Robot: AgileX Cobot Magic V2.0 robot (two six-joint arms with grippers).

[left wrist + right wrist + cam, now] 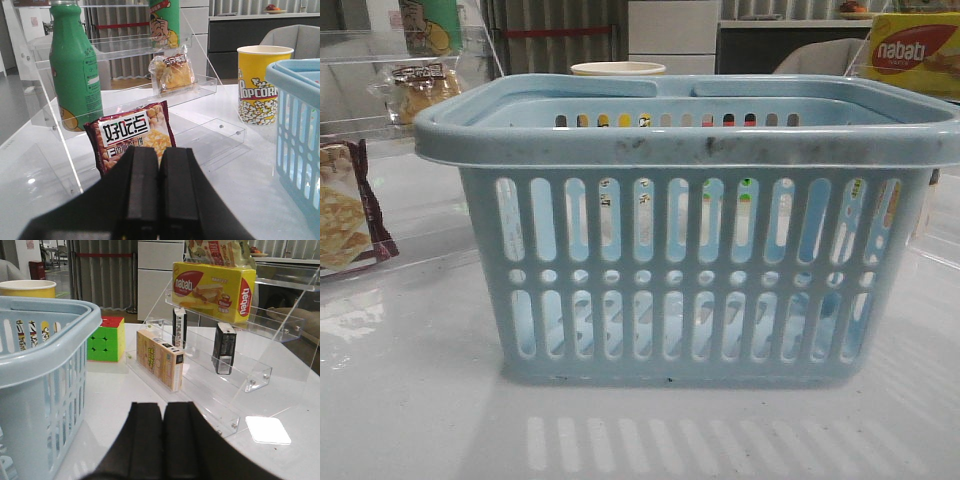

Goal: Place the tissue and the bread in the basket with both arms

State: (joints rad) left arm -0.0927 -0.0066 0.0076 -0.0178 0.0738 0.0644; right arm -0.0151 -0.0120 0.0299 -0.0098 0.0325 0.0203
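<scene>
The light-blue slotted basket stands in the middle of the table and looks empty through its slots. It also shows in the left wrist view and the right wrist view. The bread, a clear packet with a dark brown top, sits on an acrylic shelf at the far left. Two small black packs with a bit of white stand on the right shelf: one nearer and one behind. I cannot tell which is the tissue. My left gripper and right gripper are both shut and empty, low over the table.
A maroon-edged cracker packet leans just beyond my left gripper, with a green bottle and a popcorn cup nearby. On the right are a tan box, a colour cube, a yellow Nabati box and acrylic shelves.
</scene>
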